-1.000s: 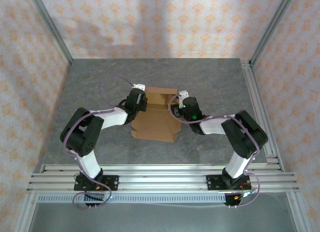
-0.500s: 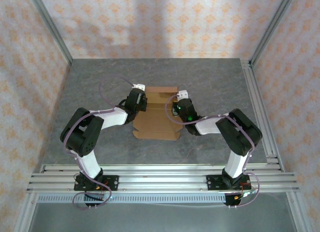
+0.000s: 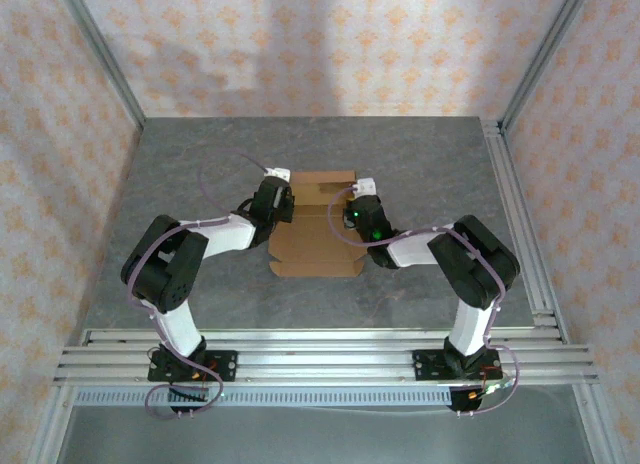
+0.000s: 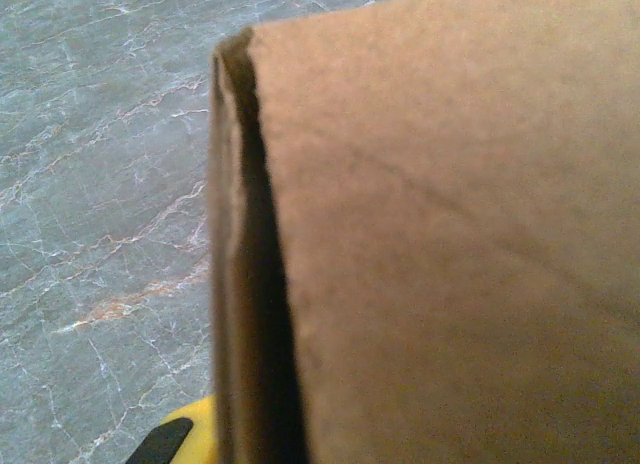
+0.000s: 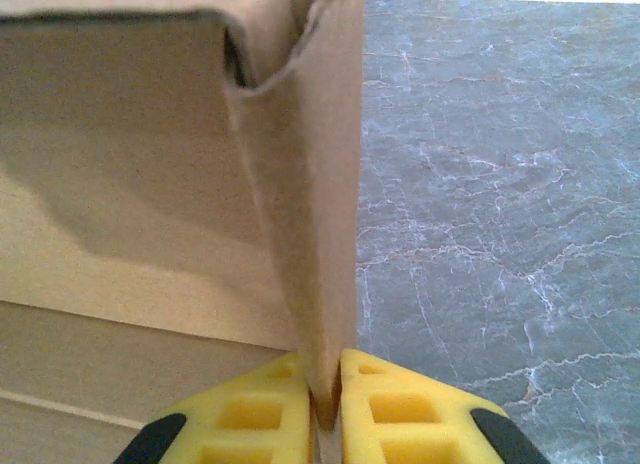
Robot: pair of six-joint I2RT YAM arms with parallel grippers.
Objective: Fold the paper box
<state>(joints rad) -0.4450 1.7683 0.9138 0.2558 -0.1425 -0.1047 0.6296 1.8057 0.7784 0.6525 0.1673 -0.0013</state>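
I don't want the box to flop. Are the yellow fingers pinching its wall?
Yes, the right gripper presses its yellow fingers against both faces of an upright wall of the paper box.

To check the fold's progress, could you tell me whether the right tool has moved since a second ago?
Yes. The right tool has shifted slightly forward, toward the far side of the table, while shut on the box's right wall.

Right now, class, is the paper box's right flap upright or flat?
Upright: the right gripper pinches the paper box flap in its jaws; it stands vertical.
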